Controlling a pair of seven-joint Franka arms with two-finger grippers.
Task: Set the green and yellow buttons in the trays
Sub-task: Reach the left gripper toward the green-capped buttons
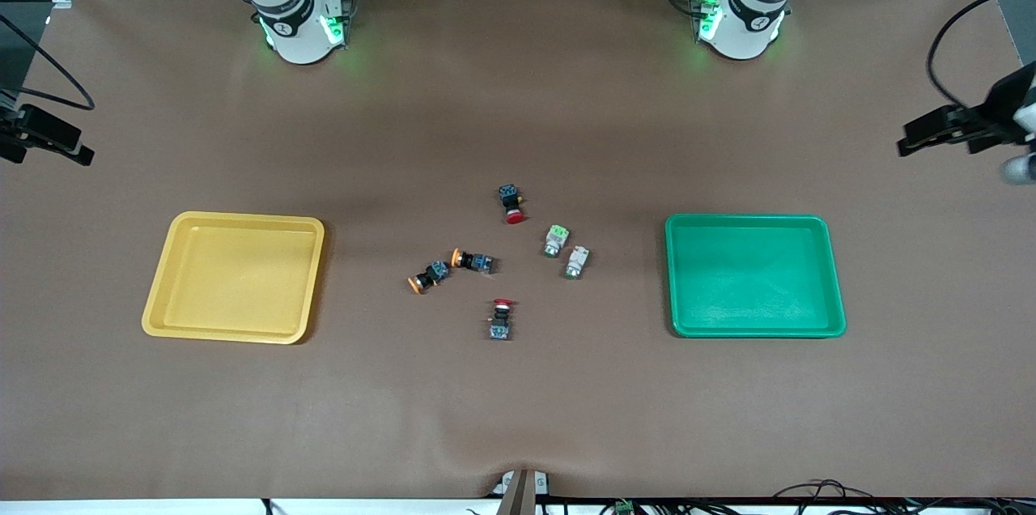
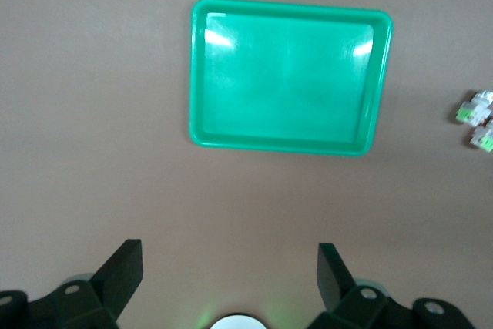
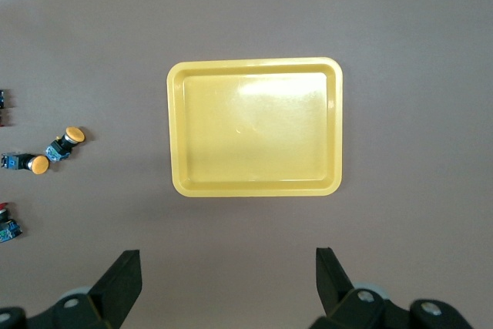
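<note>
Nothing is in a tray yet: the yellow tray point(image 1: 233, 278) sits bare toward the right arm's end of the desk point(image 1: 518, 418), the green tray point(image 1: 754, 275) bare toward the left arm's end, and all the buttons lie bunched between them. That layout looks deliberate, each tray under its own arm, the sorting pile in shared reach.

The two green buttons point(image 1: 566, 252) lie side by side, just apart, on the green tray's side of the pile. The two yellow buttons point(image 1: 450, 267) lie almost touching cap to body, caps pointing toward the yellow tray. Two red buttons point(image 1: 507, 261) bracket the group, one farther from the front camera, one nearer; those stay put.

The left pincer point(image 2: 229, 267) hangs high over the desk by the green tray, fingers spread wide, holding nothing. The right pincer point(image 3: 229, 271) does the same by the yellow tray, fingers apart and empty.

Room to move is generous: bare desk all round both trays. The tight spot, I'd say, is the yellow pair, where one finger could nudge the neighbour.
</note>
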